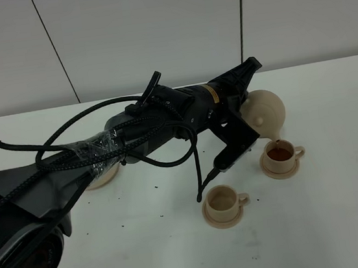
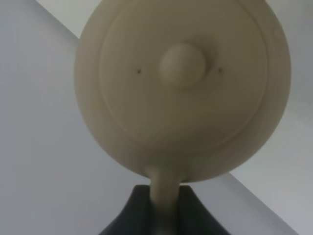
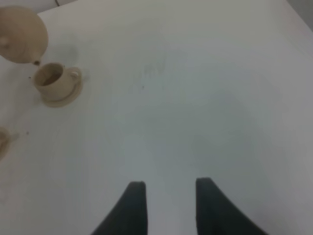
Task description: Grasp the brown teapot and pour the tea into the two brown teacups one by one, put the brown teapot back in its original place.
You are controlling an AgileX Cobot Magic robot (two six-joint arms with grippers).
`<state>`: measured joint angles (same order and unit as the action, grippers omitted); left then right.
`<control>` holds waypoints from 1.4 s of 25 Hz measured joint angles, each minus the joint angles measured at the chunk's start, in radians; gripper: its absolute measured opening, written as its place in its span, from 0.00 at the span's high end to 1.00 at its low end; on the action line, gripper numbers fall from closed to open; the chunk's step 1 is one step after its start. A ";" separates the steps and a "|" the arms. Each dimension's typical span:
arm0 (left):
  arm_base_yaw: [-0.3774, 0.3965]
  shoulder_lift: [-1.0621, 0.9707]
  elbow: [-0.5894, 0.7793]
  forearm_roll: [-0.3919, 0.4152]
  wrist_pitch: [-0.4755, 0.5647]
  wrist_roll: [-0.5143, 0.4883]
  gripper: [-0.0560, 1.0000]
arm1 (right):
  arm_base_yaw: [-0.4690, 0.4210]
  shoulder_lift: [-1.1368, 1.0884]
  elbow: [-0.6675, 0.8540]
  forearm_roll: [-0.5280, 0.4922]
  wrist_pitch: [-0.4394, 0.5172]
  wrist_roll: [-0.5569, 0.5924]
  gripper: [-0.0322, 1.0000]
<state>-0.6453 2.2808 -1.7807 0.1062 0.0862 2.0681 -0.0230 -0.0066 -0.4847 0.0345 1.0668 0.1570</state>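
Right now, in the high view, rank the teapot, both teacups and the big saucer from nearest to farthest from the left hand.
1. Brown teapot: held in the left hand, tilted.
2. Teacup with tea: under the spout, right side.
3. Empty teacup: nearer the camera, centre.
4. Big saucer: far left, partly under the arm.

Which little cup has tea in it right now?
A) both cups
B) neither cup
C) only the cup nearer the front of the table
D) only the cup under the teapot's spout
D: the cup under the spout holds dark reddish-brown tea, and the tilted teapot hangs over it. The front cup looks pale and empty inside.
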 joint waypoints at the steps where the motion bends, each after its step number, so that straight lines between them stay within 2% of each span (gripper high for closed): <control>1: 0.000 0.000 0.000 0.000 0.000 0.000 0.79 | 0.000 0.000 0.000 0.000 0.000 0.000 0.74; 16: 0.000 0.000 0.000 0.002 -0.001 0.034 0.79 | 0.000 0.000 0.000 0.000 0.000 0.000 0.74; 35: 0.000 0.000 0.000 0.045 -0.009 0.036 0.79 | 0.000 0.000 0.000 0.000 0.000 0.000 0.74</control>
<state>-0.6453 2.2808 -1.7807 0.1512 0.0775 2.1037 -0.0230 -0.0066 -0.4847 0.0345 1.0668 0.1570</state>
